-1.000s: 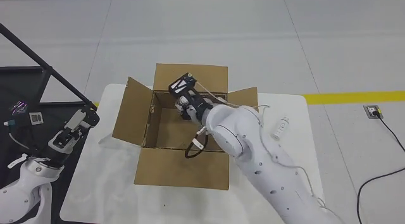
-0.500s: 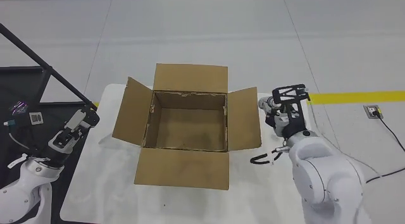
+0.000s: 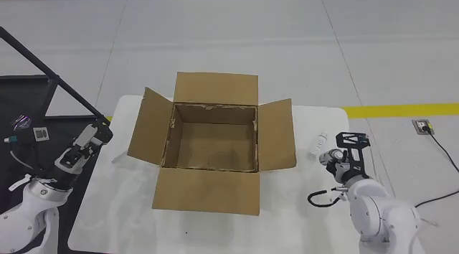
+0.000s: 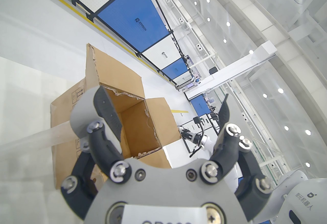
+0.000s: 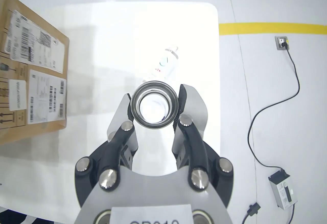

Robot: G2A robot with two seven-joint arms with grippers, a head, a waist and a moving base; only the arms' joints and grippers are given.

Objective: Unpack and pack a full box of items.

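Nearest, off the box's front right corner, the right hand (image 3: pixel 335 158) (image 5: pixel 155 102) hangs over the white surface (image 3: pixel 287 214) (image 5: pixel 102 51) and points nearly level, tilted slightly down. Its flat grey fingers (image 5: pixel 191 107), with black ribbed pads, pinch a can (image 3: pixel 330 156) (image 5: pixel 154 105) by its sides. The can shows end-on as a shiny round steel rim, its body hidden below. Off the box's left side, at the edge of the surface, the left hand (image 3: pixel 105 131) (image 4: pixel 163 112) sits on a low arm angled up toward the box. Its curved fingers (image 4: pixel 102 103) are spread wide, grey shells outside and black ribbed pads inside. The box (image 3: pixel 208 191) (image 4: pixel 138 117) (image 5: pixel 38 87) is square, of brown corrugated cardboard, standing upright and open. Its four flaps are folded outward, its inner rim is torn and ragged, and its plain brown floor is in sight. The side wall facing the right hand carries white printed labels. Just beyond the can and right of the box's right flap, apart from the flap, a small white plastic bottle (image 3: pixel 319 143) (image 5: pixel 165 64) lies on its side on the surface. Whether it touches the can cannot be told.
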